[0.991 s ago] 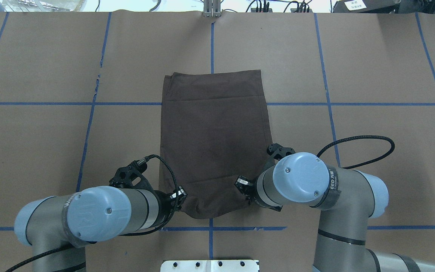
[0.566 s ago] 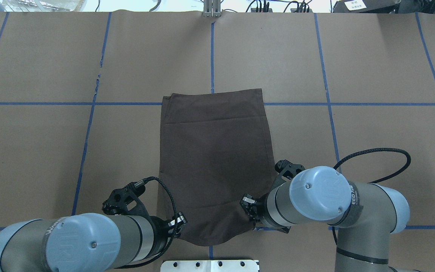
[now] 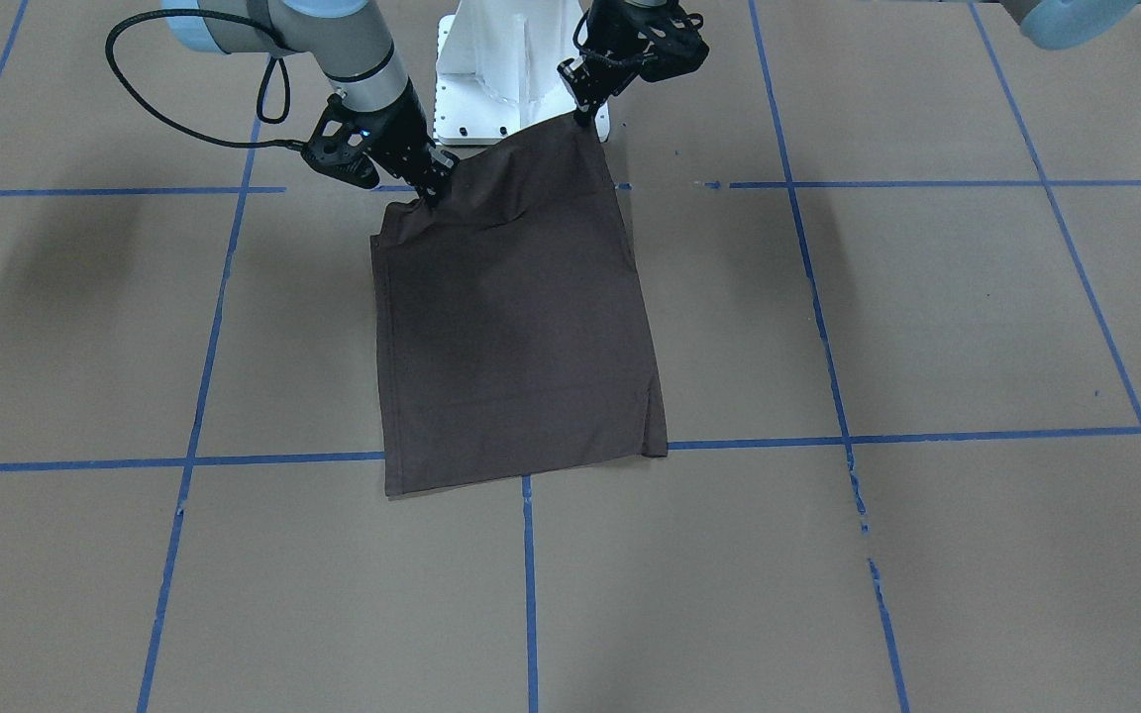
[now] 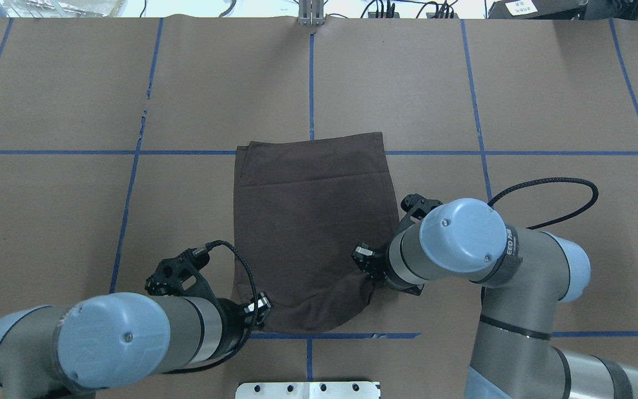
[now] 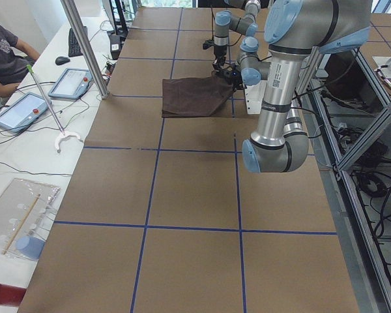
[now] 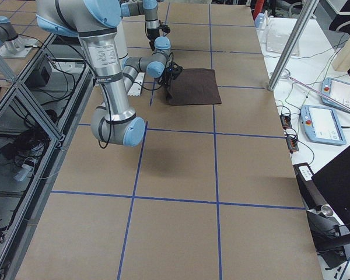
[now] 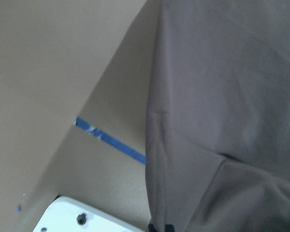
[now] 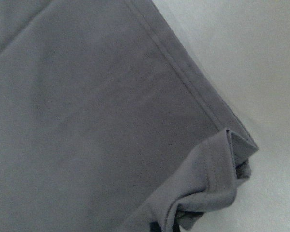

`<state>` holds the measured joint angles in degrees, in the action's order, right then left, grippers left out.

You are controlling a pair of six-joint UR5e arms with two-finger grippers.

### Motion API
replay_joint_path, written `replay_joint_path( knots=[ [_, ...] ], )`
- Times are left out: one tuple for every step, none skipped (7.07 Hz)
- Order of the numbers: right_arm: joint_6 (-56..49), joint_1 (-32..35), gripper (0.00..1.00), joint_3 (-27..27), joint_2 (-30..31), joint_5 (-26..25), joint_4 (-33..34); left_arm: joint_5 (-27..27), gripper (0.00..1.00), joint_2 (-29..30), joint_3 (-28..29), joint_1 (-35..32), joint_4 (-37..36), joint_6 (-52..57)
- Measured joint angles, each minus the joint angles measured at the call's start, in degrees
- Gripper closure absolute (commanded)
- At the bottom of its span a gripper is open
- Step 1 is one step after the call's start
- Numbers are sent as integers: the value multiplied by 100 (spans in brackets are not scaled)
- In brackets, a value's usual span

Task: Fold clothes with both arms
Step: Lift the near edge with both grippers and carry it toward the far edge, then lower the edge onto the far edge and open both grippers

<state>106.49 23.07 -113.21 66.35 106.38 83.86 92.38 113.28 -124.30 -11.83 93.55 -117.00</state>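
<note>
T-shirt (image 4: 313,221), dark brown and folded to a long rectangle, lies about the middle of the table (image 4: 546,83), nearer to the robot-side edge than to the far edge. Its far hem is flat on the brown paper cover, close to a blue tape line (image 4: 103,152) that runs across the table. The end near the robot is raised from the surface. In the front-facing view it hangs between the two grippers, with a fairly straight top edge.

The left gripper (image 4: 261,310) is clamped on the near left corner of the cloth, and in its wrist view the fabric spreads away from the bottom of the picture. The right gripper (image 4: 366,266) is clamped on the near right corner, where the cloth is bunched into small folds. This right corner is a little farther from the robot-side edge than the left one. A white base plate (image 4: 308,389) sits at the middle of the robot-side edge, just beside the raised end.
</note>
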Motion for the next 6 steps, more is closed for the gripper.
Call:
replay_joint_path(
  knots=[
    [-110, 363, 100, 326, -242, 178, -63, 17, 100, 45, 145, -380, 72, 132],
    [-152, 689, 100, 755, -503, 353, -228, 99, 100, 106, 420, -762, 283, 266],
    [-166, 944, 100, 1238, -764, 443, -435, 250, 100, 166, 820, -1109, 667, 396],
    [-170, 1178, 100, 1729, -1057, 531, -594, 350, 100, 263, 1271, -1405, 1078, 474],
    [-172, 1377, 100, 2202, -1370, 636, -689, 391, 100, 421, 1673, -1623, 1323, 504],
    [-175, 1563, 55, 2781, -1745, 737, -801, 406, 85, 660, 2092, -1856, 1439, 513]
  ],
)
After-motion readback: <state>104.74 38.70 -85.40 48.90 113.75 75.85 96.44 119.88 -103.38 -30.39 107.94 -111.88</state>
